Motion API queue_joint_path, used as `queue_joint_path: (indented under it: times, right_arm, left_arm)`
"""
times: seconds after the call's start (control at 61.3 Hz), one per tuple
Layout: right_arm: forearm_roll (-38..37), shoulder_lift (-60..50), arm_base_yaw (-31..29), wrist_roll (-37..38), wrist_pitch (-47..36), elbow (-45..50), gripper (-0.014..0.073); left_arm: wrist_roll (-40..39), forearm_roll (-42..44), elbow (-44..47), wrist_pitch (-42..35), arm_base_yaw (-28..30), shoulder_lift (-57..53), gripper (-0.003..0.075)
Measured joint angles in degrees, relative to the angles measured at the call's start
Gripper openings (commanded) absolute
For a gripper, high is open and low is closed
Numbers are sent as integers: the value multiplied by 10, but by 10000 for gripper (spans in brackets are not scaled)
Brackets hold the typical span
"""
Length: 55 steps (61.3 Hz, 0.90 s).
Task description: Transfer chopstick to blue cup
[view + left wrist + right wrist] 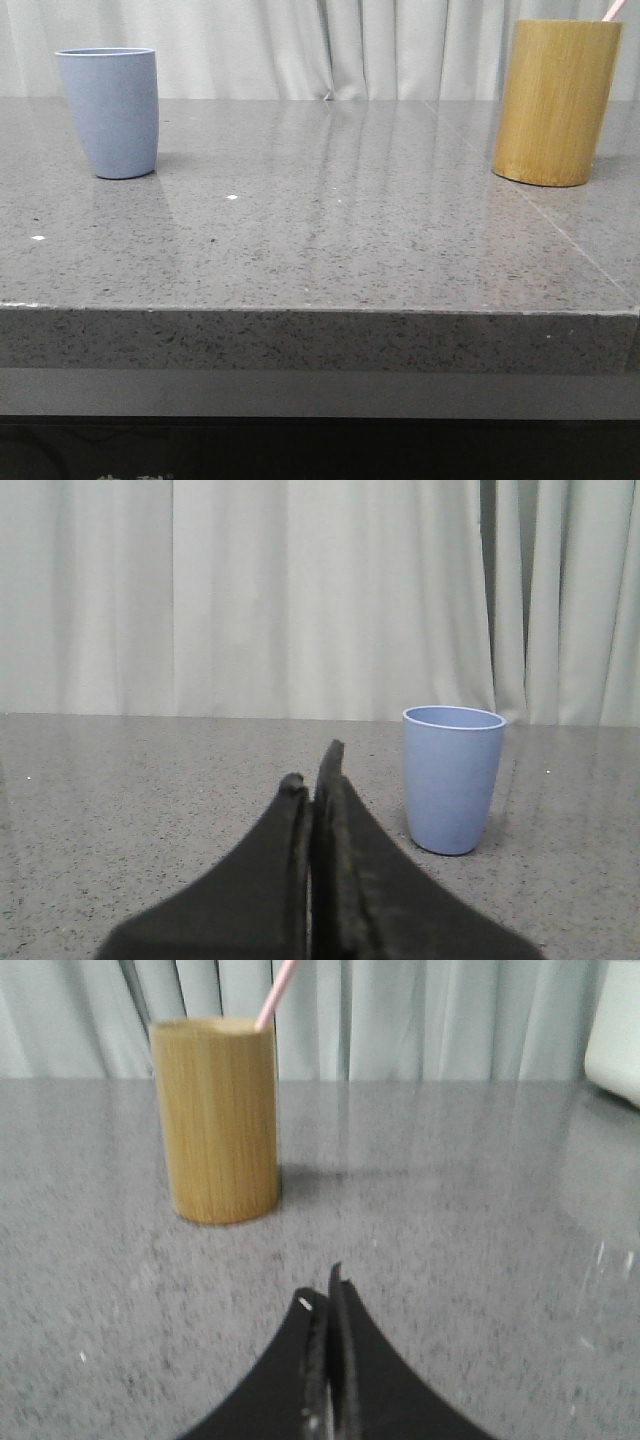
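Note:
The blue cup point(108, 112) stands upright at the far left of the grey table; it also shows in the left wrist view point(452, 778). A pale pink chopstick point(612, 10) pokes out of the tall bamboo cylinder holder point(556, 102) at the far right. In the right wrist view the chopstick point(276, 994) leans out of the holder point(215, 1120). My left gripper point(312, 776) is shut and empty, low over the table, short of the cup. My right gripper point(325, 1296) is shut and empty, short of the holder. Neither gripper shows in the front view.
The grey speckled table point(330, 220) ends in a front edge near me. A pale curtain point(300, 45) hangs behind it. A white object point(615, 1030) sits at the edge of the right wrist view.

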Motion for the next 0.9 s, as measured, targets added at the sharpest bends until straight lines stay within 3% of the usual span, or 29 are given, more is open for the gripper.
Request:
queue_joint_path:
  times: [0.245, 0.555, 0.702, 0.897]
  right_arm:
    - [0, 24, 0, 0, 92, -148, -68]
    - [0, 180, 0, 0, 264, -344, -68]
    - [0, 263, 0, 0, 337, -412, -68]
    - [0, 323, 0, 0, 348, -419, -68]
  left_arm:
    - [0, -1, -189, 174, 0, 22, -19]
    - [-1, -2, -396, 362, 0, 199, -19]
    - [-1, -22, -432, 395, 0, 271, -19]
    - [-1, -35, -432, 396, 0, 324, -19]
